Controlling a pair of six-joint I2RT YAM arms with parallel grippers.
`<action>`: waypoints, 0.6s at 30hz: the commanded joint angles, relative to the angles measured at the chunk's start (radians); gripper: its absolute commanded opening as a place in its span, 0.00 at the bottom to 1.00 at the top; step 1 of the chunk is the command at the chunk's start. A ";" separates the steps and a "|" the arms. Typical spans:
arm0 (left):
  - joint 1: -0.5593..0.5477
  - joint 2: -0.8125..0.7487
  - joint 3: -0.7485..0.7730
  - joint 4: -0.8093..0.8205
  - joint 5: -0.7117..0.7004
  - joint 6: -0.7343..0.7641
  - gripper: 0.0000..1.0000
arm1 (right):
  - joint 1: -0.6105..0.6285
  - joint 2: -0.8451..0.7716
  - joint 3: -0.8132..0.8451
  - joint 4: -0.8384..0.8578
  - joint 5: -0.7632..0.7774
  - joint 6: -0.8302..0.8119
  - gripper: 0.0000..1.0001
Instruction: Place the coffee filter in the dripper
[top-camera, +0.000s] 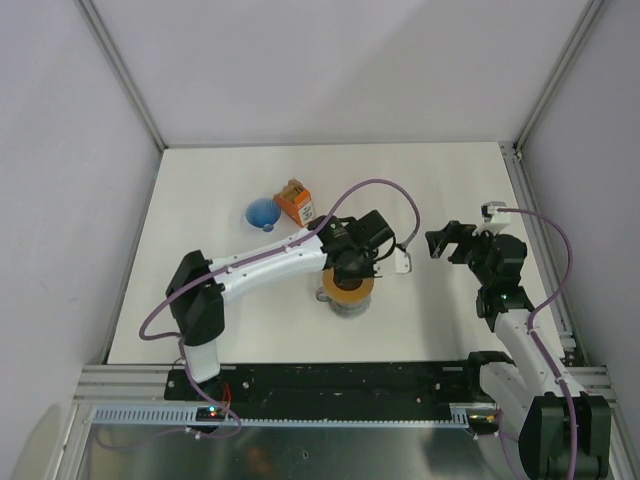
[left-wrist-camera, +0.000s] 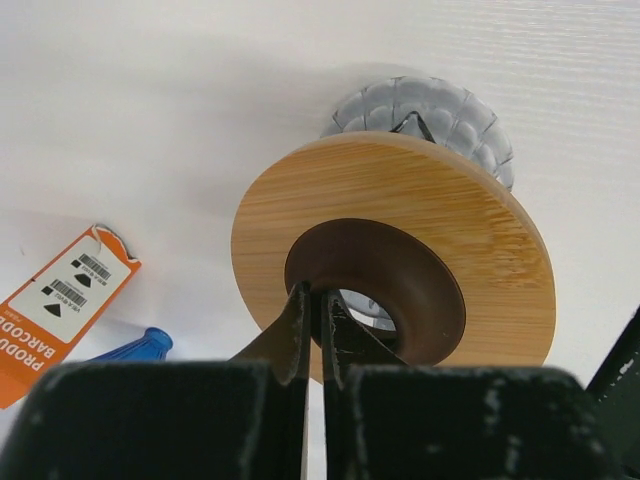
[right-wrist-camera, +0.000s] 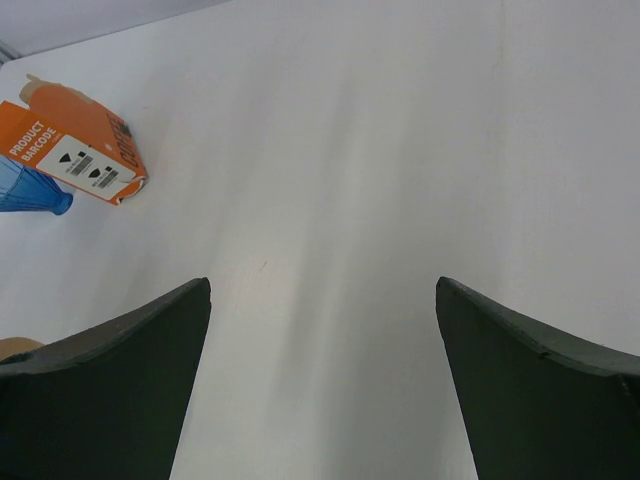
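The brown coffee filter (left-wrist-camera: 395, 262) sits as a cone inside the wooden ring (left-wrist-camera: 420, 195) on top of the grey cup (left-wrist-camera: 430, 105). My left gripper (left-wrist-camera: 315, 297) hangs right over the cup (top-camera: 347, 293) and is shut on the filter's near edge; a brown flap shows beside the left finger. The blue dripper (top-camera: 262, 213) lies on the table at the back left, apart from the cup, and shows in the left wrist view (left-wrist-camera: 135, 347) and the right wrist view (right-wrist-camera: 28, 190). My right gripper (top-camera: 441, 245) is open and empty above bare table (right-wrist-camera: 322, 287).
An orange box with a white barcode label (top-camera: 296, 202) lies right beside the dripper; it also shows in the left wrist view (left-wrist-camera: 60, 300) and the right wrist view (right-wrist-camera: 80, 150). The white table is enclosed by walls and metal frame posts.
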 joint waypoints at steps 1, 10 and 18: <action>-0.018 0.014 0.046 0.022 -0.050 -0.010 0.00 | -0.002 0.001 0.041 0.018 0.007 -0.012 0.99; -0.051 -0.002 -0.021 0.098 -0.102 -0.034 0.00 | -0.002 0.008 0.041 0.024 0.001 -0.010 0.99; -0.078 -0.030 -0.096 0.143 -0.144 -0.038 0.00 | -0.002 0.009 0.041 0.029 -0.003 -0.009 0.99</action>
